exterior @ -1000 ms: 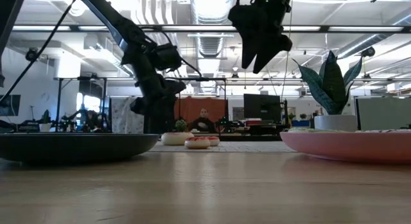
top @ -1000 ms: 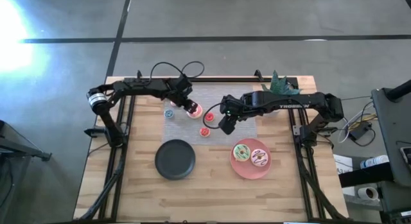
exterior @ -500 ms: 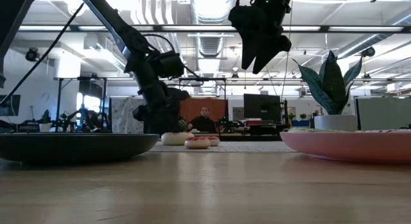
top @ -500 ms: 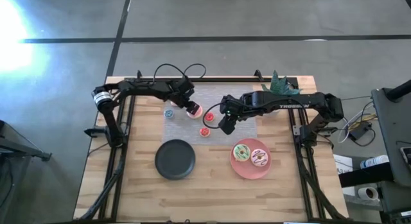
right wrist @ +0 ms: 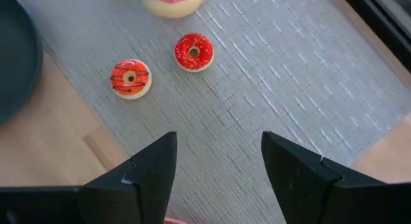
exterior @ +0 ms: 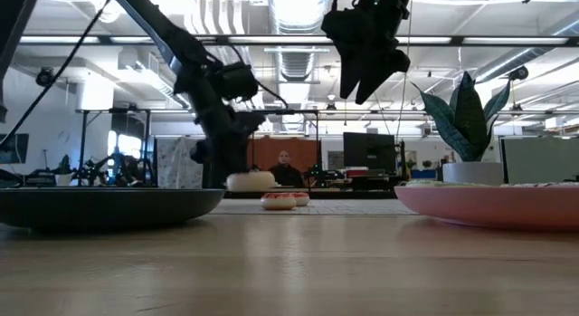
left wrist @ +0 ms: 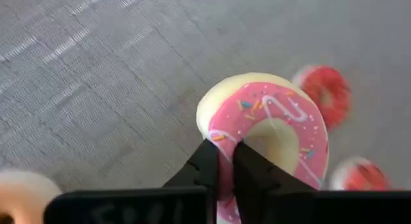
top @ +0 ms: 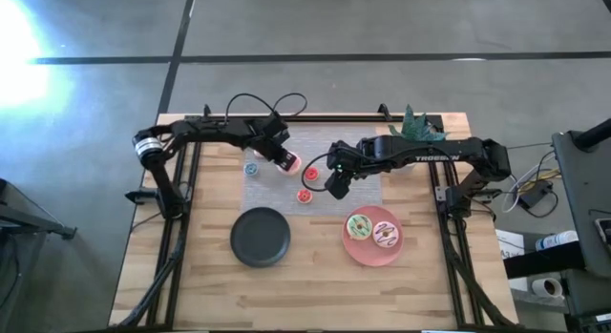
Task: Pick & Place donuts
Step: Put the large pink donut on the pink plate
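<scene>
Gripping pink donut by its ring wall, left hand is clamped narrow, donut raised just off grey mat, likely for transfer. Right hand hangs wide above mat w/ two small red donuts below.

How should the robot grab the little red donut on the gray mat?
Come straight down with the open right gripper and pinch the red donut across its ring, one finger on each outer edge. It lies flat on the mat, so there is no edge to get under from the side.
</scene>
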Controlling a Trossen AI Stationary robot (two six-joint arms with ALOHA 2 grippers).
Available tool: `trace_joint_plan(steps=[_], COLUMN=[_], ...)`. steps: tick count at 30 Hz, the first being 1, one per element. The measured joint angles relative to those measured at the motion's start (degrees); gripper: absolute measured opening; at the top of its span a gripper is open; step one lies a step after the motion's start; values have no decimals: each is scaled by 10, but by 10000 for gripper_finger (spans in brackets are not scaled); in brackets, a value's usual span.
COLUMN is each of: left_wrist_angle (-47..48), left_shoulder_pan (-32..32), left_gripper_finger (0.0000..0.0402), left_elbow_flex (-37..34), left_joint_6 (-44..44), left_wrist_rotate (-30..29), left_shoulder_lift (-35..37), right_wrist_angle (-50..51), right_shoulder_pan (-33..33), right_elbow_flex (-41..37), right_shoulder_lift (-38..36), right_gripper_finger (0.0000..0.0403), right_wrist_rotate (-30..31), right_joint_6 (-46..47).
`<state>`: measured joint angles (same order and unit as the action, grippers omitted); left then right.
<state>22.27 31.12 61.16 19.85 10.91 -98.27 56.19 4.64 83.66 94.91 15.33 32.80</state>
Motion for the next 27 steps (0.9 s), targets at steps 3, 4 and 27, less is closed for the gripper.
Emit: trace_joint_plan(steps=[3,4,27], left_wrist_angle=[62,90,30], left_shoulder_pan=[-9,-15,-443], left_gripper_finger=[3,2,10], left_elbow_flex=[6,6,-301], left_joint_6=[-13,-23,202], left_wrist_rotate=[1,-2,-131], left_shoulder_lift=[40,60,333], right_wrist_angle=[-1,-1,-107], right_shoulder_pan=[0,0,-5], right_elbow_flex=[0,0,0], right_shoulder_lift=[0,0,0], right_gripper_finger=[219,219,219], right_wrist_rotate=[1,1,-79], right_joint_6=[0,0,45])
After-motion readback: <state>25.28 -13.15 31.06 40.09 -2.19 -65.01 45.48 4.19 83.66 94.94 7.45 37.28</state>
